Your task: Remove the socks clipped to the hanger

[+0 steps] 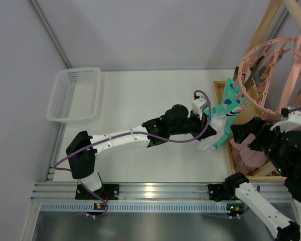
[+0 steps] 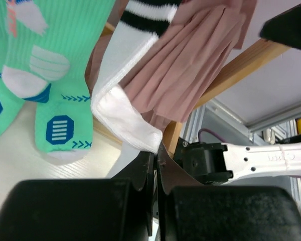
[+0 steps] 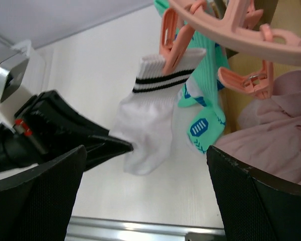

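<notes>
The salmon-pink hanger (image 1: 271, 75) hangs at the right, its clips (image 3: 173, 37) holding socks. A white sock with dark cuff stripes (image 3: 150, 120) dangles from one clip, and mint-green socks (image 3: 205, 115) hang right behind it. My left gripper (image 2: 157, 150) is shut, pinching the white sock's lower edge (image 2: 125, 120); the top view shows this gripper (image 1: 210, 128) just left of the socks. Dusty-brown folded cloth lies in the wooden base. My right gripper (image 3: 145, 150) stands wide open, nothing between its fingers, facing the white sock from the near side.
A white plastic basket (image 1: 74, 94) sits at the table's far left. A wooden frame (image 1: 268, 35) carries the hanger, and its base (image 1: 226, 145) holds crumpled pinkish cloth (image 1: 251, 155). An aluminium rail (image 1: 155, 191) runs along the near edge.
</notes>
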`<state>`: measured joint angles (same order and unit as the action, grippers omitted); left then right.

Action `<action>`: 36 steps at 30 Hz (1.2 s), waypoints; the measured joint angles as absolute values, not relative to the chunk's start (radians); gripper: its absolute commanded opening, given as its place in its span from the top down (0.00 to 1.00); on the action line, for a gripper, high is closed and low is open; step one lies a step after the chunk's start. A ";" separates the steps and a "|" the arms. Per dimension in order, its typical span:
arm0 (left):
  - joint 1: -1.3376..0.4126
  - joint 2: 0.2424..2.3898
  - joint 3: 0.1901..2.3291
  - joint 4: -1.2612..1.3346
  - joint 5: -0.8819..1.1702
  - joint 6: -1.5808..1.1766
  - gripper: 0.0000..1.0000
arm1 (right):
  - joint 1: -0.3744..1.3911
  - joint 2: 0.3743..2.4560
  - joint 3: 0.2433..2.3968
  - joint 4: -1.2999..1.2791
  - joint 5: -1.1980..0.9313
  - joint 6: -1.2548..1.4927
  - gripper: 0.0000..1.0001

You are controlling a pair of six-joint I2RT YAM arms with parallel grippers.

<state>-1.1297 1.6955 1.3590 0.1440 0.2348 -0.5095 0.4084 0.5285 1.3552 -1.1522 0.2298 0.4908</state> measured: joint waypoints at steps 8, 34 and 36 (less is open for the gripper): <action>-1.193 1.597 1.254 0.161 0.049 -0.476 1.00 | 0.408 0.571 1.377 -1.088 0.343 0.646 0.01; -1.431 1.674 1.327 0.085 -0.684 -0.237 1.00 | 0.408 0.846 1.514 -1.114 0.638 0.734 0.27; -1.447 1.692 1.344 0.082 -0.737 -0.215 1.00 | 0.408 0.862 1.514 -1.118 0.643 0.733 0.27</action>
<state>-1.4471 1.6924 1.3441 0.0818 -0.7368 -0.2150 0.4084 0.8623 1.5139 -1.1175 0.6426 0.7330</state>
